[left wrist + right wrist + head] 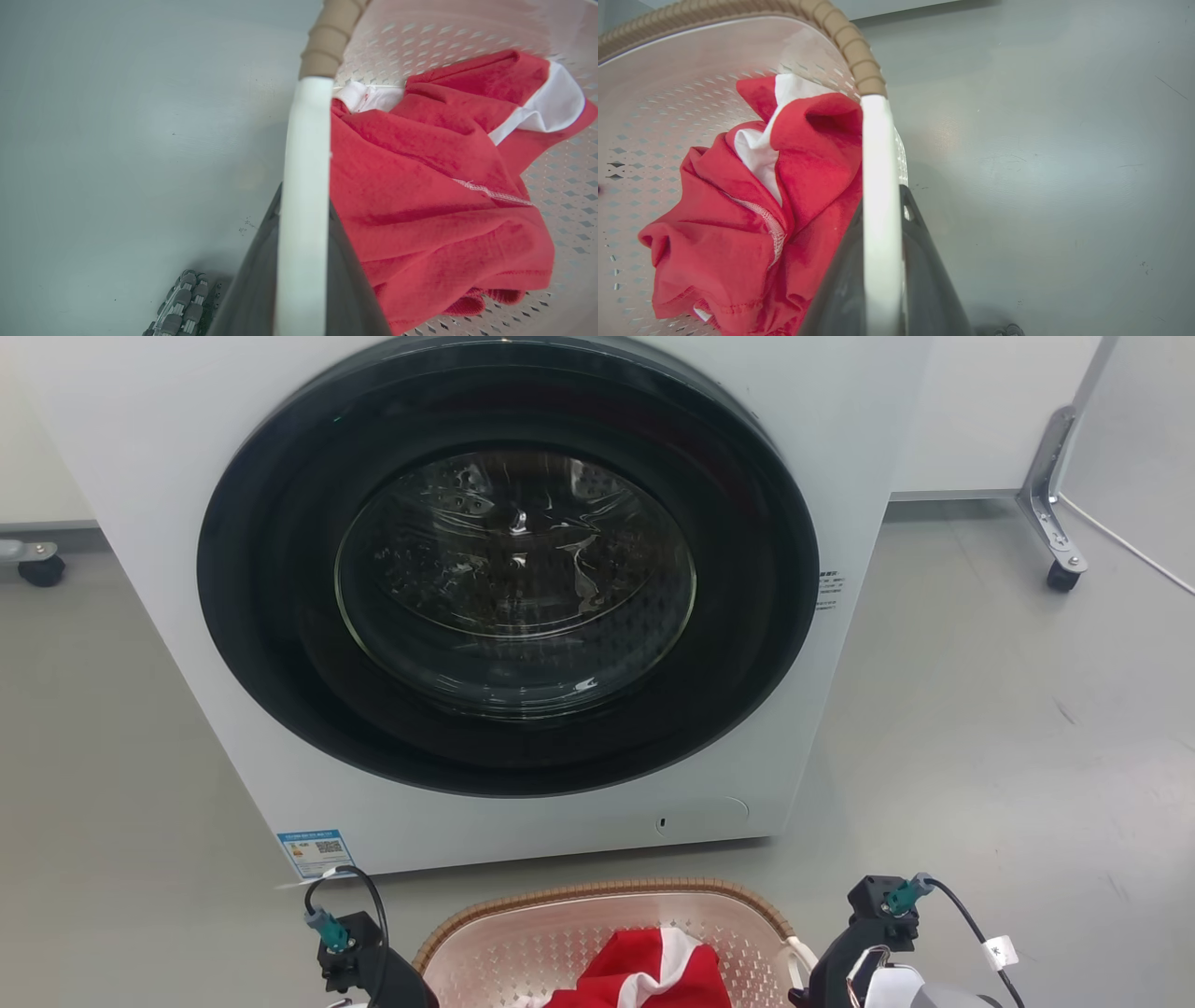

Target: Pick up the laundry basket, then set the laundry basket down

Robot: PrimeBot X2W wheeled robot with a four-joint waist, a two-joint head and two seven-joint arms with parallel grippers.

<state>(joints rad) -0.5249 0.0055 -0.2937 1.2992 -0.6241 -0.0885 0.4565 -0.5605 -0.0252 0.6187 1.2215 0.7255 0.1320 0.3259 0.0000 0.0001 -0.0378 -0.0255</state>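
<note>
Just before the washing machine point(504, 616), the laundry basket point(597, 889) has the left claw point(303, 205) and right claw point(882, 205) each pinching a white side handle point(306, 130), and it looks stiff, light plastic, one red garment point(653, 975) inside, so handles suit.

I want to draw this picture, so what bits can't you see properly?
- Head view: the bottom edge cuts off the near half of the laundry basket.
- Head view: the blue sticker on the washing machine is too small to read.
- Wrist views: the basket's own walls hide whether it touches the floor.
- The red cloth is too crumpled to name.
</note>
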